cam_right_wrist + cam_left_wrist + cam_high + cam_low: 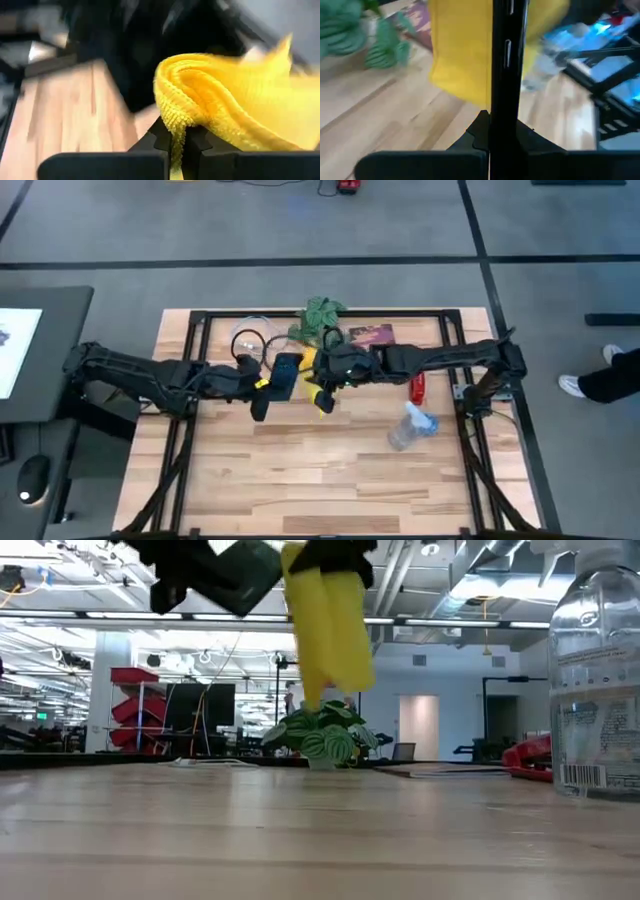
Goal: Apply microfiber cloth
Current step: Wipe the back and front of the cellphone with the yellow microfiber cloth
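Observation:
The microfiber cloth [325, 630] is bright yellow and hangs high above the table, with my right gripper [179, 145] shut on it. Right beside it my left gripper [505, 145] is shut on a black smartphone [287, 375], also held in the air [240, 575]. In the left wrist view the phone [506, 75] shows edge-on, with the cloth [460, 55] just behind it. Both grippers meet over the table's far middle [300, 378]. Whether cloth and phone touch, I cannot tell. My left gripper pinches the smartphone by its two flat faces at the near end [505, 127]. The phone reaches away along the fingers, its buttoned side edge [509, 50] facing the camera. It is lifted clear of the table and tilted. My right gripper pinches a bunched fold of the cloth [175, 117] between its two fingers, several layers thick. The cloth's remainder hangs slack below the fingers [330, 660], clear of the table.
A small green plant [320, 315] and a dark red booklet [370, 335] lie at the far edge, a white cable [250, 340] to their left. A red object [418, 388] and a clear bottle [410, 428] lie to the right. The near half shows bare wood [300, 480].

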Robot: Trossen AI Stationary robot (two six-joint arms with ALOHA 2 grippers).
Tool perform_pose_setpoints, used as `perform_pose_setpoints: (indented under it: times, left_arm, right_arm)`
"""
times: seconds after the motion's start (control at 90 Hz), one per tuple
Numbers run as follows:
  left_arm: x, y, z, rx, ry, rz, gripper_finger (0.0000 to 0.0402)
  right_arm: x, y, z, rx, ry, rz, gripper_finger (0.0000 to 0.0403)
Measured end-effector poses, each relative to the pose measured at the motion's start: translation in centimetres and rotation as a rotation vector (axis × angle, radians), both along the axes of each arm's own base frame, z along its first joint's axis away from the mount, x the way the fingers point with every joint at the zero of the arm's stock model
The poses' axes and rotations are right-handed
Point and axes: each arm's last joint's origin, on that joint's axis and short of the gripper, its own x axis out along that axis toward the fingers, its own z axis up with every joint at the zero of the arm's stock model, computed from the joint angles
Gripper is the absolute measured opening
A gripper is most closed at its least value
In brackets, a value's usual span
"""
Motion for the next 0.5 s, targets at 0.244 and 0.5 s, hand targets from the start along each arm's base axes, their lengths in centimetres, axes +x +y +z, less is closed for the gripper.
perform_pose_setpoints:
  times: [0.244,0.5]
  left_arm:
    - [-0.3,0.5,-0.2,-0.014,0.027,0.046,0.0004]
    - [-0.3,0.1,-0.2,-0.065,0.029,-0.011,0.0004]
  right_arm:
    - [-0.5,2.1,-9.7,-0.004,0.272,0.119,0.0000]
    - [-2.4,5.1,-14.9,0.113,0.513,0.294,0.0020]
